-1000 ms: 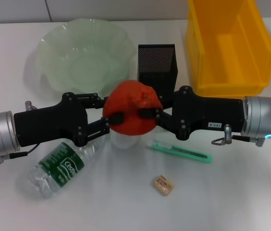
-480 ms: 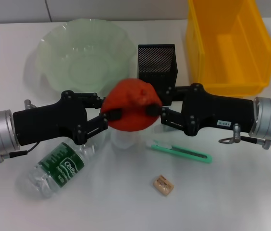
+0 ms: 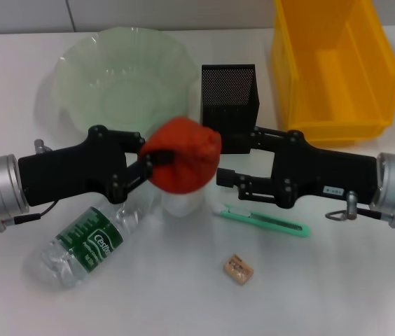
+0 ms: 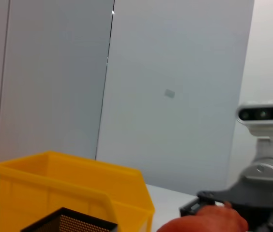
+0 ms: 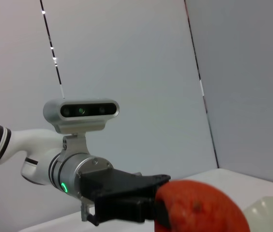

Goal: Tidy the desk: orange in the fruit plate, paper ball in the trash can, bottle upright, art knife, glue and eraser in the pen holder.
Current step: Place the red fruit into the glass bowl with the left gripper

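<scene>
1. Left end effector (image 3: 157, 162) has the orange (image 3: 183, 155) pinched in its fingers, held above the worktop (image 3: 351, 280) in front of the pen holder (image 3: 230, 105). Grip sits on the orange's left side, so most of the fruit overhangs to the right.
2. Right end effector (image 3: 227, 176) is just beside the orange on its right, fingers spread, holding nothing; looks clear of the fruit, w/ a small gap.
3. Step in hand, as I judge it: left arm alone carries the orange to the fruit plate (image 3: 120, 73), which lies behind and to the robot's left, near the pen holder.
4. To do it well: keep the squeeze steady, since the hold is off-centre and the fruit could roll out. Lift enough to clear the plate's wavy rim before moving across.
5. Swing back-left, not straight back, so the orange misses the pen holder corner.
6. Lower over the plate's centre, let go only once the orange is at or near the bottom; a drop from height could bounce it out or shove the plate.
7. Right arm should pull away toward its own side, to stay out of the path.
8. Rest untouched: bottle (image 3: 85, 241) on its side at front left, knife (image 3: 260, 220) and eraser (image 3: 237, 269) on the worktop at front, yellow bin (image 3: 334, 66) at back right. Glue and paper ball: can't pick them out for sure.
</scene>
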Robot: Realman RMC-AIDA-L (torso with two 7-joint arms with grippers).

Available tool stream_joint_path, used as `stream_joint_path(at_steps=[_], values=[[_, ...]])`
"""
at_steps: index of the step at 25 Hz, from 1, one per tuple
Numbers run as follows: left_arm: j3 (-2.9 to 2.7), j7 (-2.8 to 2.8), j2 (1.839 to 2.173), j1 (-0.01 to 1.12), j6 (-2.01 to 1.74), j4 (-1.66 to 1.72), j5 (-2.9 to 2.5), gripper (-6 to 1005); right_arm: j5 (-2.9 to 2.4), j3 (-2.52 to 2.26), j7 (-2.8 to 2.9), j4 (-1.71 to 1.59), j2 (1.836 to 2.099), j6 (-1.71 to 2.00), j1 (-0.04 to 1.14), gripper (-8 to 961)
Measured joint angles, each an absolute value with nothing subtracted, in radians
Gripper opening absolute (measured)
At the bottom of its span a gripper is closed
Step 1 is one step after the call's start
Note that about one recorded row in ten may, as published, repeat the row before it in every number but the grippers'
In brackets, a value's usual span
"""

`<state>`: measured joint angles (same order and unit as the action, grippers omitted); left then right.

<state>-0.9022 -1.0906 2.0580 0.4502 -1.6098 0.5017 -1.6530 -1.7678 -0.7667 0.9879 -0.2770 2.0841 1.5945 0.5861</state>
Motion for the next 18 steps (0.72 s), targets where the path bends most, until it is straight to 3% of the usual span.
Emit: stream_joint_path(at_steps=[3,10,18], values=[[-0.885,-1.091,2.061,0.451,-1.609,0.502,-1.653,150,-1.764,-0.76,0.962,-0.281,2.084,1.597,0.552,676],[-0.742,-1.079,2.069,0.462,-1.59,0.474,-1.647,91,-1.763,-0.752,0.857,-0.267,2.085,1.575,0.486,698],[-0.648,-0.924,2.073,0.543,-1.315,0.314,-1.488,61,-1.761,-0.697,0.773,-0.212,2.084,1.535,0.454,698]])
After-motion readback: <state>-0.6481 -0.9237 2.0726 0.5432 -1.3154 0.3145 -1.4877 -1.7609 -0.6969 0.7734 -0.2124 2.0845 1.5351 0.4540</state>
